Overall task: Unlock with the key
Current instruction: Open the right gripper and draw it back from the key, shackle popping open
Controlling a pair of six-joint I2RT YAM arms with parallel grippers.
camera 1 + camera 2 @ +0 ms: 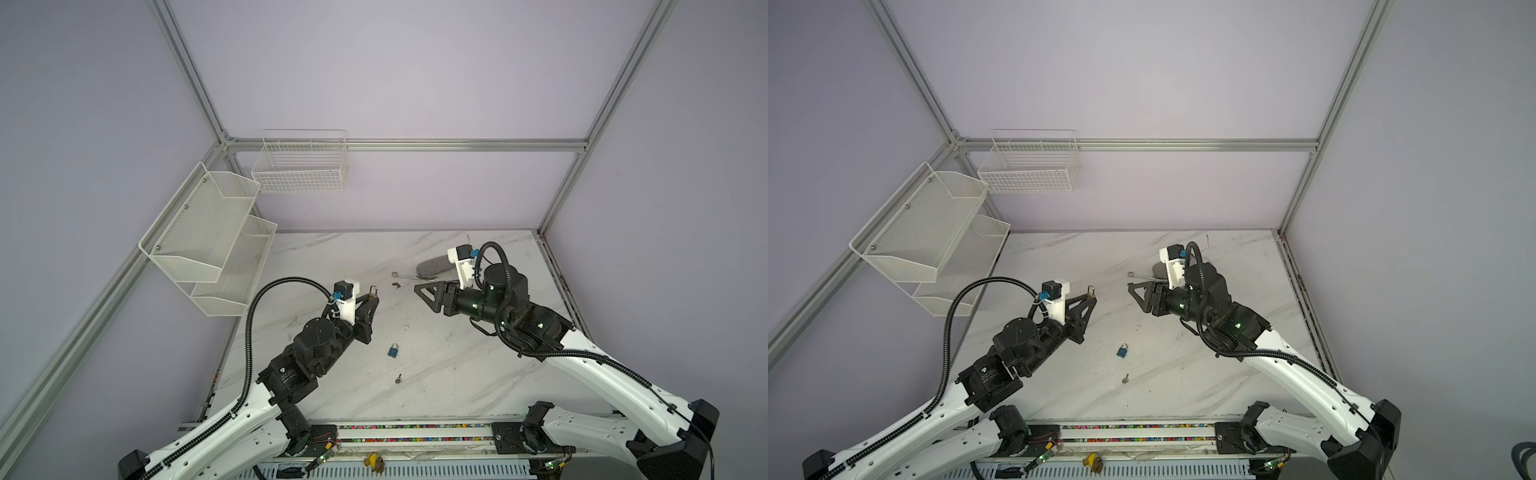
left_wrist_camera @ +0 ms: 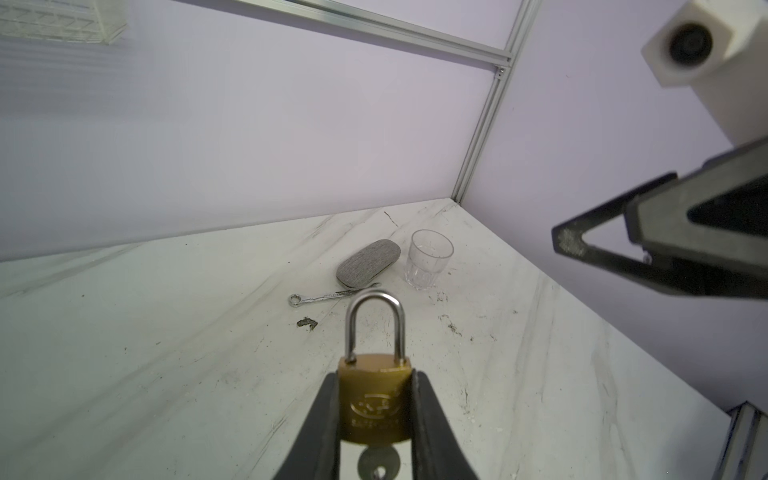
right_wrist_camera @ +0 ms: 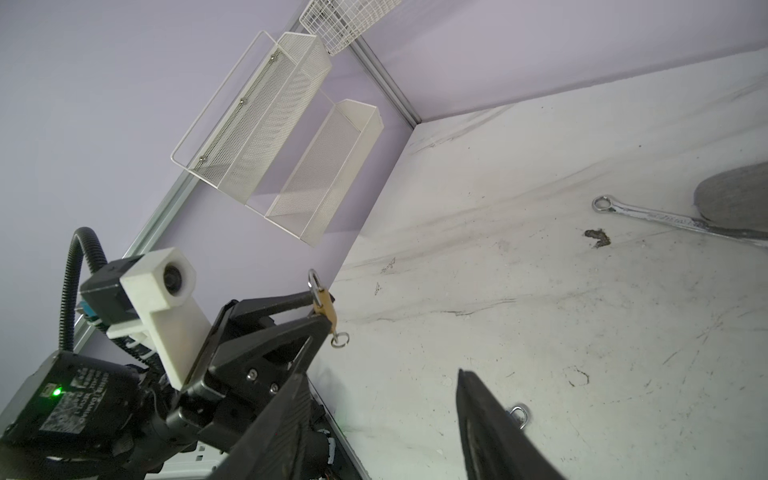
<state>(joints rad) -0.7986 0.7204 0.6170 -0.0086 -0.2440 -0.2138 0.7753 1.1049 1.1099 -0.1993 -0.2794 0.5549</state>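
Observation:
My left gripper (image 2: 376, 376) is shut on a brass padlock (image 2: 376, 399), held above the table with its steel shackle (image 2: 376, 324) pointing up. A key (image 2: 378, 463) sticks out of the padlock's underside between my fingers; its ring (image 3: 340, 340) shows in the right wrist view. In both top views this gripper (image 1: 372, 296) (image 1: 1090, 296) is left of centre. My right gripper (image 1: 424, 297) (image 1: 1138, 297) faces it from the right, a short gap away. It stands open (image 3: 382, 399) with nothing between its fingers.
A blue padlock (image 1: 394, 351) and a small loose key (image 1: 398, 378) lie on the marble table (image 1: 457, 374) nearer the front. A wrench (image 2: 328, 297), a grey case (image 2: 368, 264) and a clear cup (image 2: 428, 259) sit at the back. White mesh shelves (image 1: 208, 241) hang on the left wall.

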